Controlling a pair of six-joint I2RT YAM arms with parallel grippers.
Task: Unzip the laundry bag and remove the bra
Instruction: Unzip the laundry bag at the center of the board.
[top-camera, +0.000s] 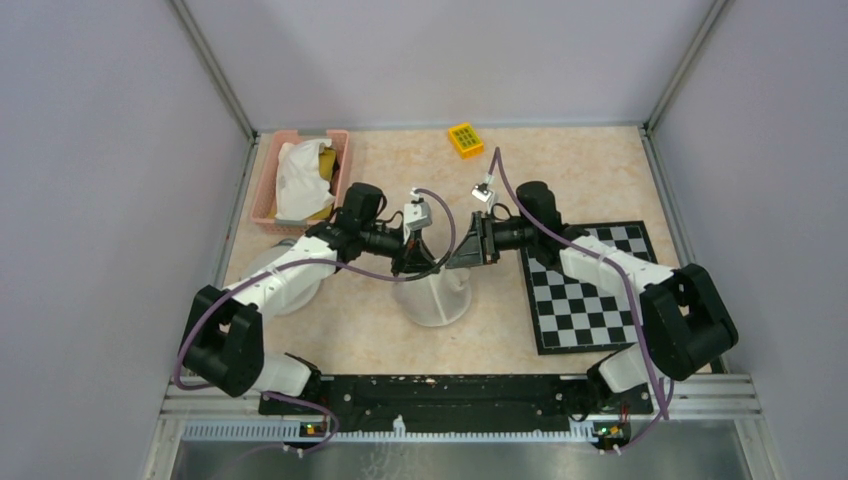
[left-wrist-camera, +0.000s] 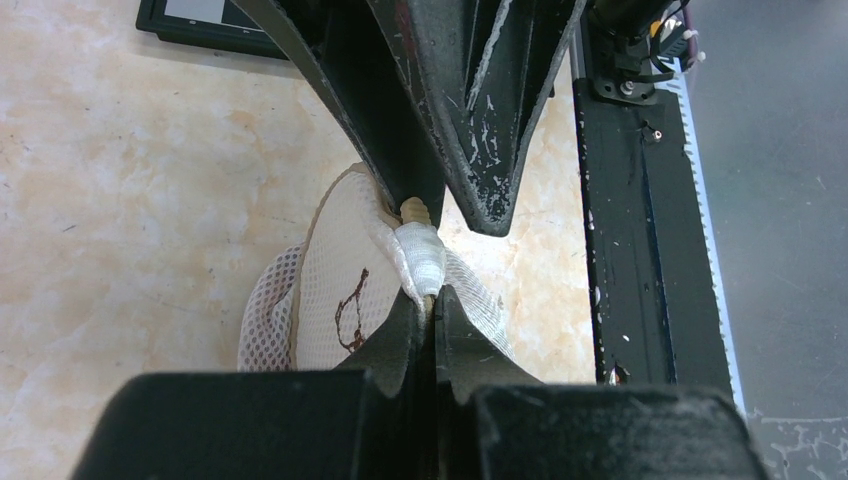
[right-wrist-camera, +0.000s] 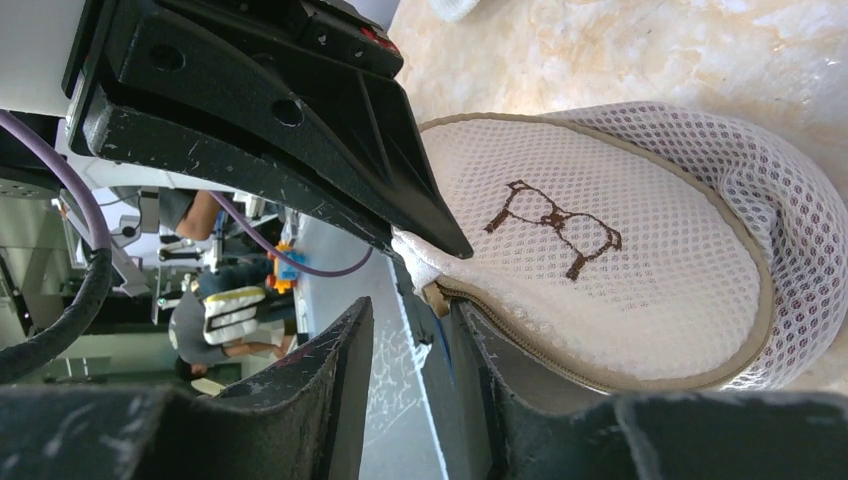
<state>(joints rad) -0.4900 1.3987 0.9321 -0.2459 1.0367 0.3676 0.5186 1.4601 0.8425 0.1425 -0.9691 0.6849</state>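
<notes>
Beige marbled tabletop (top-camera: 600, 170), walled by pale lilac panels, carried the laundry bag (top-camera: 437, 300) near its middle, just ahead of the two arms. It was a round white mesh pouch (right-wrist-camera: 620, 290) with beige trim, a small brown motif (right-wrist-camera: 555, 225) stitched on its flat face and a zip (right-wrist-camera: 520, 348) running along the rim. What lay inside could not be made out through the mesh.

Both arms met over the bag's top edge. The left gripper (left-wrist-camera: 432, 315) had its jaws pressed together on a fold of white fabric (left-wrist-camera: 420, 258) at the end of the zip, pinching the bag there. The right gripper (right-wrist-camera: 410, 315) faced it tip to tip, its jaws partly apart with daylight between them; the zip's end sat just beside one finger (right-wrist-camera: 480, 360), and nothing was clamped.

To the right of the bag lay a black-and-white checkered mat (top-camera: 590, 290) under the right arm. At the far left stood a pink basket (top-camera: 262, 195) holding white cloth, and near the back wall a small yellow block (top-camera: 465, 139).
</notes>
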